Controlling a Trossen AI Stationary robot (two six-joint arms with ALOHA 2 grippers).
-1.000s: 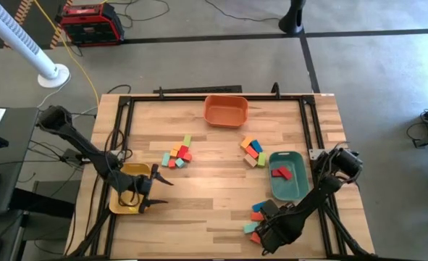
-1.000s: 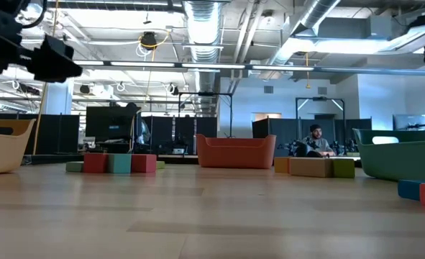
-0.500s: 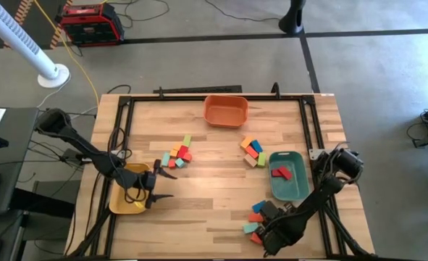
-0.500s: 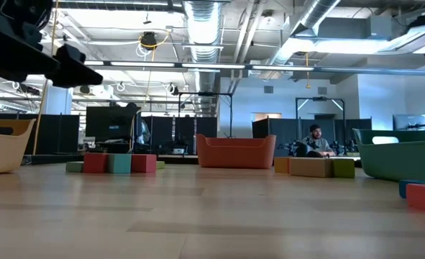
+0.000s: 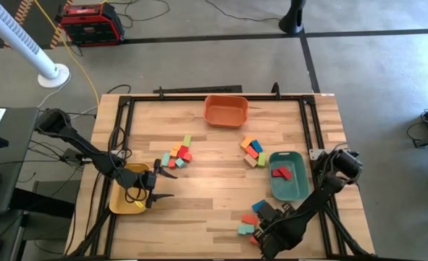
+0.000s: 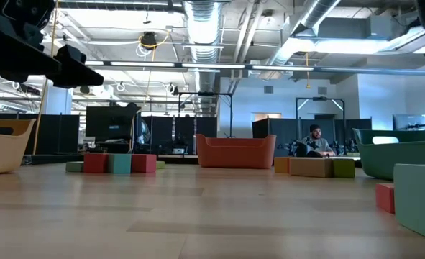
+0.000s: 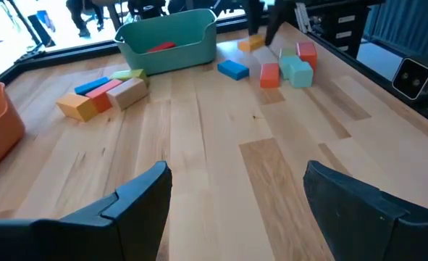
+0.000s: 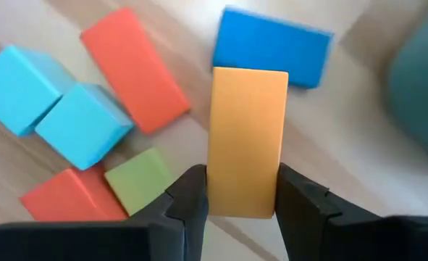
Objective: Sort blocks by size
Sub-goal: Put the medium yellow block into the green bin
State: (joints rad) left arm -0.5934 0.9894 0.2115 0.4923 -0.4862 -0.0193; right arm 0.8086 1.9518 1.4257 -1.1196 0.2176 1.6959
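Note:
My right gripper (image 8: 244,190) stands over the near right cluster of blocks (image 5: 251,220), shut on an orange bar block (image 8: 247,130). Under it lie a blue bar (image 8: 273,48), a red bar (image 8: 135,70), two light-blue cubes (image 8: 83,125), a green cube (image 8: 140,180) and another red block (image 8: 72,199), all flat on the table. My left gripper (image 5: 158,185) hangs open beside the yellow tray (image 5: 123,201), with nothing between its fingers (image 7: 134,203). Two more block piles rest mid-table (image 5: 177,154) (image 5: 253,150). My right gripper pinches the orange bar's two long sides (image 8: 215,185) between its two fingers (image 8: 190,199), near one end of the bar. The fingers point down from above and lie across it. The bar sticks out past the fingers, lifted clear of the blocks below.
An orange tray (image 5: 225,110) stands at the far edge. A green tray (image 5: 295,190) at the right holds two red blocks (image 5: 281,172). Black rails (image 5: 127,109) frame the table. Bare wood lies between the yellow tray and the near right cluster.
My right gripper has shut on the orange bar and risen with it, so the bar is lifted clear of the table. Some blocks of the near right cluster have slid a little toward the table's left.

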